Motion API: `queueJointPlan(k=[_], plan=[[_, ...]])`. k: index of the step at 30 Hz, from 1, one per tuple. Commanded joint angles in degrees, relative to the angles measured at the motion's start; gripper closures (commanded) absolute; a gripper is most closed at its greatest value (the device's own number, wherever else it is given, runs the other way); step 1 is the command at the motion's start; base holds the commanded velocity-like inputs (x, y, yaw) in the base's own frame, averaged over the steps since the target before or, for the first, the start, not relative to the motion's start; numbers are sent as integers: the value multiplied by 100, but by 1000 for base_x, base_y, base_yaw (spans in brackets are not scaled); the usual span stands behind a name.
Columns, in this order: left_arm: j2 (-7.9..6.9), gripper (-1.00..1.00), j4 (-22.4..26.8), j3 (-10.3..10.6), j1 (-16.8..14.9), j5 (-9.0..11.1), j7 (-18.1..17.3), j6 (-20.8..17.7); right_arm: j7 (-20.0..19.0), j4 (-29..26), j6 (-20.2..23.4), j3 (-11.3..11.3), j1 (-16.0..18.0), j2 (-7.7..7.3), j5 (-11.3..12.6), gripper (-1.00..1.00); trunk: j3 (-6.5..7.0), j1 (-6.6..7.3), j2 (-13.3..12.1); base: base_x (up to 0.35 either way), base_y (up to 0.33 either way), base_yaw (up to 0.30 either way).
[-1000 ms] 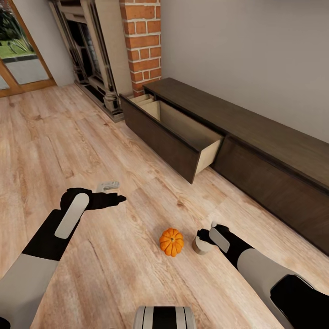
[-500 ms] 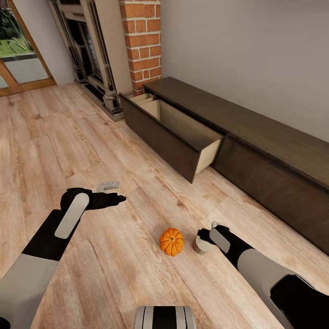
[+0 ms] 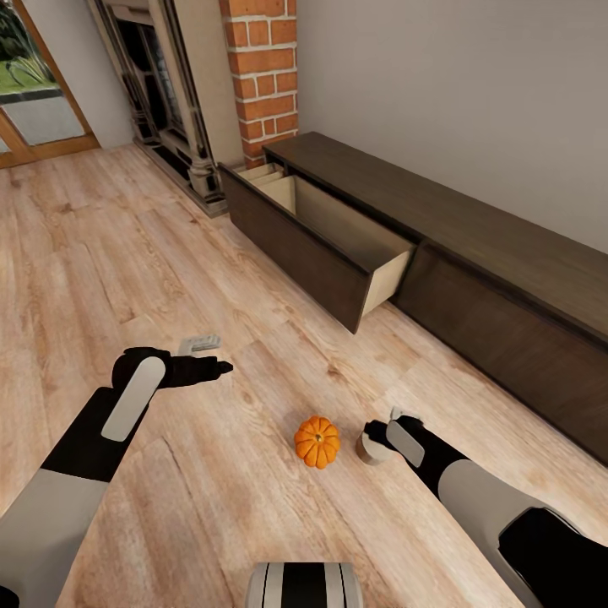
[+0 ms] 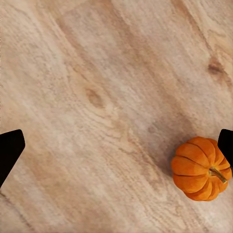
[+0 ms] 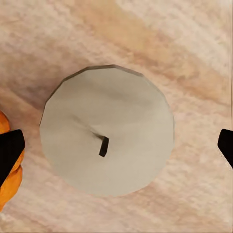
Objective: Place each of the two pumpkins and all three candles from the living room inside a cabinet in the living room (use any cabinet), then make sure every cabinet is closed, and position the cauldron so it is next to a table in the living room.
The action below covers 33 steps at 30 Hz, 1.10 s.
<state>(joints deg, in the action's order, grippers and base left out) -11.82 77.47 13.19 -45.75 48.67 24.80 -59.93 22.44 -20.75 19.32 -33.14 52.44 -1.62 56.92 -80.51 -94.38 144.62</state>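
Right gripper [image 3: 377, 432] spread wide straight above one candle [image 3: 370, 452] on the wooden floor [image 3: 127, 253], fingertips apart at either side, not touching. Left gripper [image 3: 211, 355] open, empty, over bare boards. One pumpkin [image 3: 317, 442] just beside the candle. One cabinet [image 3: 473, 279], one drawer [image 3: 317, 241] pulled out

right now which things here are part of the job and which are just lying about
Job:
pumpkin on the floor
candle under the right gripper
cabinet, one drawer open

Lying about:
fireplace
brick column
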Motion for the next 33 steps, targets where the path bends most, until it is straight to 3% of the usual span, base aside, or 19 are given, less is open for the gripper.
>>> queueJointPlan(k=[1,8,13,29,33], plan=[[-3,-100,5,13,-4,57,60,-7,41,-13,-9,-44,3,-7,39,-100,-4,1,2,0,0,0],[3,-100,5,16,-5,46,60,-7,41,-1,-124,-43,3,-11,39,-100,-4,1,2,0,0,0],[4,-100,5,17,-4,40,60,-7,41,2,-136,-43,3,-7,39,-100,-115,-12,8,0,0,0],[-5,-100,5,17,-4,45,60,-7,39,1,-139,-45,5,2,39,-100,-115,-12,8,0,0,0],[-3,-100,5,17,-4,46,61,-7,-258,5,-132,-48,3,-1,37,-100,-115,-12,8,0,0,0]])
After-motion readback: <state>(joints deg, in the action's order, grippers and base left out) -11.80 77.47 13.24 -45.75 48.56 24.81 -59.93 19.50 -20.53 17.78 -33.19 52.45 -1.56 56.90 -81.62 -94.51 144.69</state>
